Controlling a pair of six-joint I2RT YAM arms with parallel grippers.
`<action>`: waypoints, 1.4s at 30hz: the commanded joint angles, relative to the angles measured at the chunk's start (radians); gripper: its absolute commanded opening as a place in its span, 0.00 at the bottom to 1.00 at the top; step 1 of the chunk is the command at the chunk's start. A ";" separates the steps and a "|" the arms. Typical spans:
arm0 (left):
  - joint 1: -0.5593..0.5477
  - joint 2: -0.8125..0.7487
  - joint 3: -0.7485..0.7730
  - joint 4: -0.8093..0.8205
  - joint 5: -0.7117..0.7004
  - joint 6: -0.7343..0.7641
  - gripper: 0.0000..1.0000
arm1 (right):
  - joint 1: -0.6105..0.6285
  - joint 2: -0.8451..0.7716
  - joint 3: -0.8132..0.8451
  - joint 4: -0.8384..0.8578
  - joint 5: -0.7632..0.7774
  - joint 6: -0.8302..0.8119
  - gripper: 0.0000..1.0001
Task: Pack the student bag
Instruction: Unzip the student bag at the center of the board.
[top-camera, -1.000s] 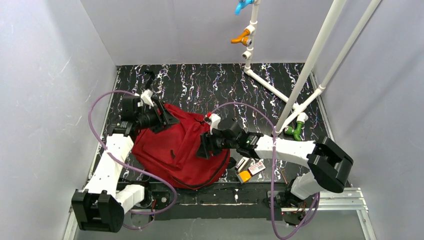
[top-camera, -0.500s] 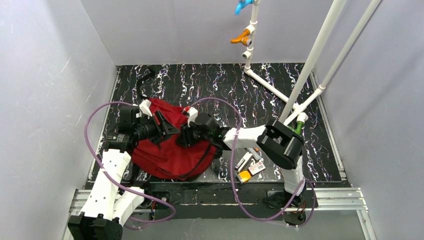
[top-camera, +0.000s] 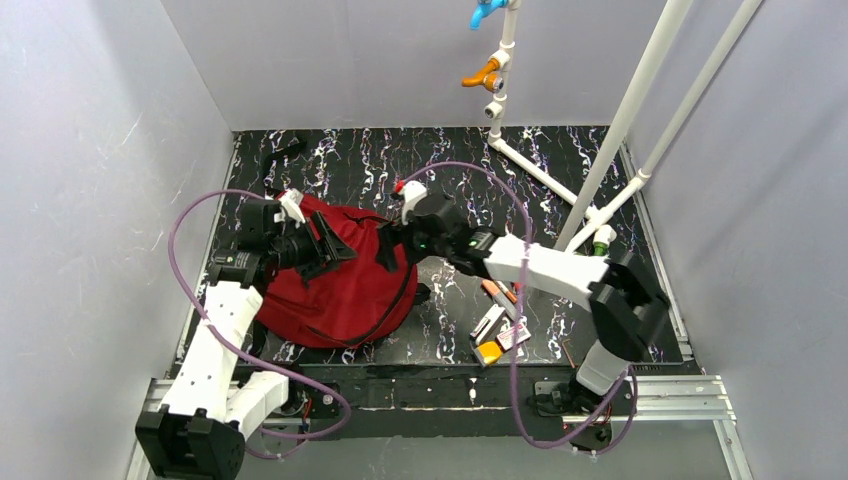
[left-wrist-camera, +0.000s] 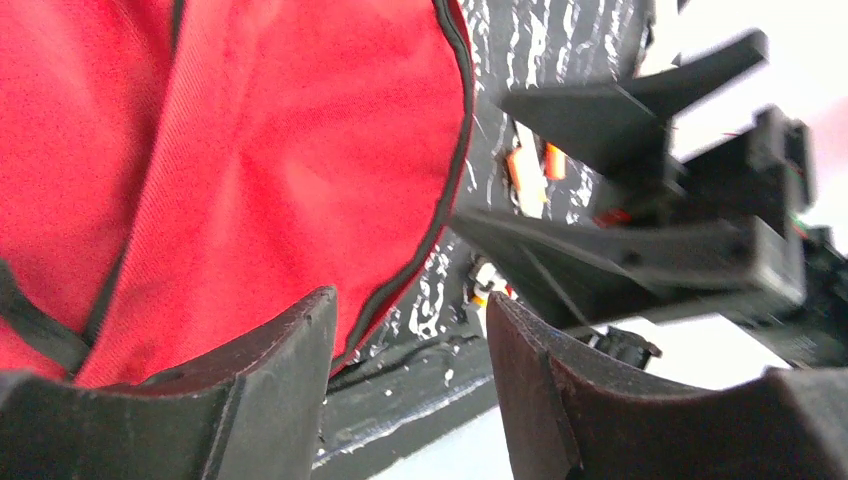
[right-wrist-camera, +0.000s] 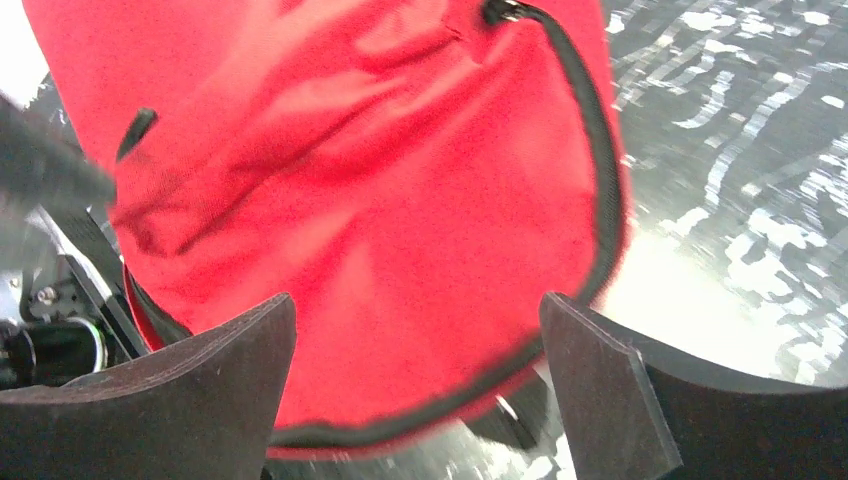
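Note:
The student bag (top-camera: 340, 295) is a dark red fabric backpack with black trim, lying flat left of the table's middle. My left gripper (top-camera: 338, 250) hovers over its far left part, jaws open with nothing between them. In the left wrist view the bag (left-wrist-camera: 250, 150) fills the left side, and the gap of the left gripper (left-wrist-camera: 410, 300) shows the bag's black-trimmed edge and the table edge. My right gripper (top-camera: 388, 248) hangs wide open by the bag's far right edge. The right wrist view shows the bag (right-wrist-camera: 380, 180) beyond the open right gripper (right-wrist-camera: 418, 300).
Small stationery items (top-camera: 497, 335) lie near the front edge, right of the bag, with an orange piece (top-camera: 489, 352) among them. A white pipe frame (top-camera: 560, 190) with a green fitting (top-camera: 598, 243) stands at the back right. A black object (top-camera: 285, 153) lies far left.
The right gripper has swung left over the bag, then back toward the far side, and opened wide. The bag has shifted left. The left gripper has stayed over the bag.

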 joint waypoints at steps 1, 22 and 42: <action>-0.003 0.073 0.110 -0.014 -0.141 0.120 0.55 | -0.040 -0.170 -0.089 -0.221 0.019 -0.059 0.98; -0.195 0.335 -0.167 0.299 -0.117 -0.013 0.42 | -0.064 -0.234 -0.118 -0.112 -0.156 0.048 0.98; -0.185 -0.259 0.296 -0.238 -0.623 0.178 0.93 | 0.070 0.174 0.351 -0.171 0.198 0.482 0.98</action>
